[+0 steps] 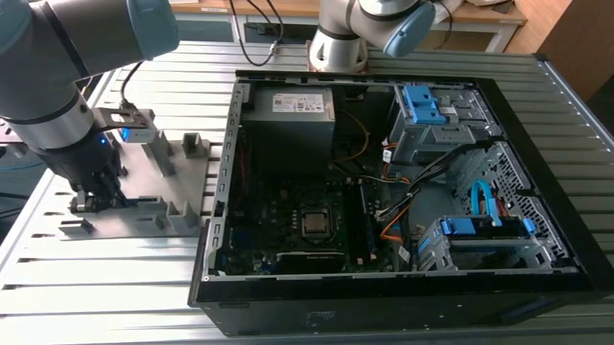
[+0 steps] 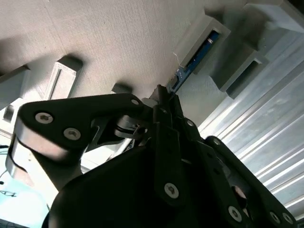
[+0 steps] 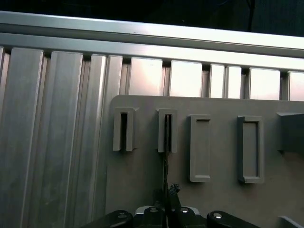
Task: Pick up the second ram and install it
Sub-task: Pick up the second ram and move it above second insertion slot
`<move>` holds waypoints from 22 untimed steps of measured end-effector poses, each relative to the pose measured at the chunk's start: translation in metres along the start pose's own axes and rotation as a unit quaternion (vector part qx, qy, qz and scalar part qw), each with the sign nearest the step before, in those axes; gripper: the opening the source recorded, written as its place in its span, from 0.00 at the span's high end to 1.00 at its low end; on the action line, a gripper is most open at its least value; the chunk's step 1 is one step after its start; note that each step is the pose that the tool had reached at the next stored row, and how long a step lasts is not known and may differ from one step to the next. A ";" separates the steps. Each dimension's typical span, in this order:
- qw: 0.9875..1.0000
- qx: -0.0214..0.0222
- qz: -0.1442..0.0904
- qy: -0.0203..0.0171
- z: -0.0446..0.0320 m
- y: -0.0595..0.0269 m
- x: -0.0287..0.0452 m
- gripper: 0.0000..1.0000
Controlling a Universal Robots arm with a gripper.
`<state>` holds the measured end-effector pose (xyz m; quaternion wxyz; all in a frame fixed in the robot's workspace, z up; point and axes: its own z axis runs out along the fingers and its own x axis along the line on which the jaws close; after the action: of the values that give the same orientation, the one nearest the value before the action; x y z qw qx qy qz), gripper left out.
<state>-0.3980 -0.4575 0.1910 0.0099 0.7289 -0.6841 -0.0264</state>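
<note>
Gripper on your arm is pressed together on the near end of the memory stick; in the second wrist view you see the black fingertips meet around its thin blue edge. The stick stands on edge. Its far end sits inside a slotted grey block, and you can follow the same line in the first wrist view, where the stick runs from the gripper into that block. Other upright blocks stand beside it on the grey tray. In the exterior view your gripper reaches down onto the tray at the exterior view's left, on the slatted metal table. Just beside the tray, toward the exterior view's right, the computer case lies open with its circuit board showing.
</note>
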 end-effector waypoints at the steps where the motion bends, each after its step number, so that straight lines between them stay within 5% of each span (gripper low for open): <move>1: 1.000 0.000 0.000 0.000 0.0000 0.0000 0.0000 0.83; 22: 1.000 0.000 0.000 0.000 -0.0021 0.0002 0.0000 0.86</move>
<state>-0.3981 -0.4576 0.1932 0.0097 0.7289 -0.6840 -0.0268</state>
